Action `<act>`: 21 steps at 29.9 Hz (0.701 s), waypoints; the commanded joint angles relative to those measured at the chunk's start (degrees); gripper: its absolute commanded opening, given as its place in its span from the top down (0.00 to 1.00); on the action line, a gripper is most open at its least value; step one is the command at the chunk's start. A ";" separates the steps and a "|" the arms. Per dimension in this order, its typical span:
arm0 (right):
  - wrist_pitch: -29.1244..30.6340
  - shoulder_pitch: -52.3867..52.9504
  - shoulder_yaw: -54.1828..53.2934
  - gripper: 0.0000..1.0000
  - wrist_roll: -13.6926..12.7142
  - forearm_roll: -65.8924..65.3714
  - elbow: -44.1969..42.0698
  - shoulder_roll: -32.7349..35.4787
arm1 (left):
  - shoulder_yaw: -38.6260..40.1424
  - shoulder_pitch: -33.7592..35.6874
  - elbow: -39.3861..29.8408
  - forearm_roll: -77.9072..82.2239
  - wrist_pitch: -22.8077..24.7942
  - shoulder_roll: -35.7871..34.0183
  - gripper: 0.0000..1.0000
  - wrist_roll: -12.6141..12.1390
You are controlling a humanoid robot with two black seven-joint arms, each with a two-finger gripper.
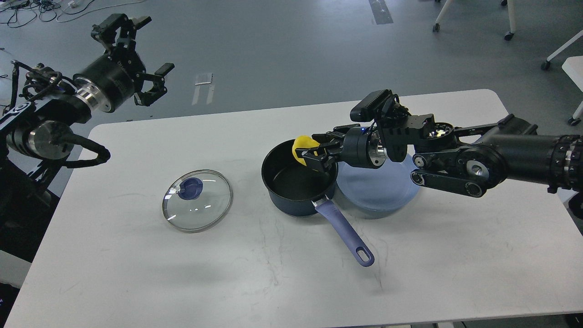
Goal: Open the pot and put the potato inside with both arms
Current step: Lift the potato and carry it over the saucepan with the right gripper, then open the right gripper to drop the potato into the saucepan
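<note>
Likely light, smooth and slippery, the potato (302, 147) sits pinched across its middle in the right gripper (313, 157) over the pot (298, 180); the left gripper (132, 54) hangs spread and empty.

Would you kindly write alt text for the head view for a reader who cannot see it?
The right gripper holds a yellow potato over the open pot on a white table. The glass lid lies left of the pot; the left gripper is raised and open.
</note>
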State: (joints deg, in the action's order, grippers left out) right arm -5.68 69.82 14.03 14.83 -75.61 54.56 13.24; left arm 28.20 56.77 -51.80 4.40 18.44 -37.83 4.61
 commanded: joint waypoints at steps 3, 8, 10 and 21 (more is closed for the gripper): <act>-3.28 0.06 -0.06 0.00 0.02 6.26 0.28 -0.50 | -0.08 -0.26 -0.05 -0.01 0.02 0.03 0.02 0.40; -5.04 -0.64 -1.89 0.00 0.02 6.88 0.28 -0.15 | -0.17 -0.70 0.03 0.08 0.19 0.38 0.02 0.49; -5.13 -1.61 -4.08 0.00 -0.07 6.97 0.20 -0.15 | -0.17 -0.70 0.03 0.08 0.19 0.56 0.02 0.40; -3.38 -3.54 -22.37 0.00 -0.42 39.19 0.81 2.93 | 1.50 -3.77 0.30 -0.80 -0.24 5.30 0.02 0.49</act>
State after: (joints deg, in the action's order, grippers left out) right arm -9.83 67.20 -3.97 14.52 -45.96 55.38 15.41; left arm 28.53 54.19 -51.52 4.04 18.26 -33.90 4.91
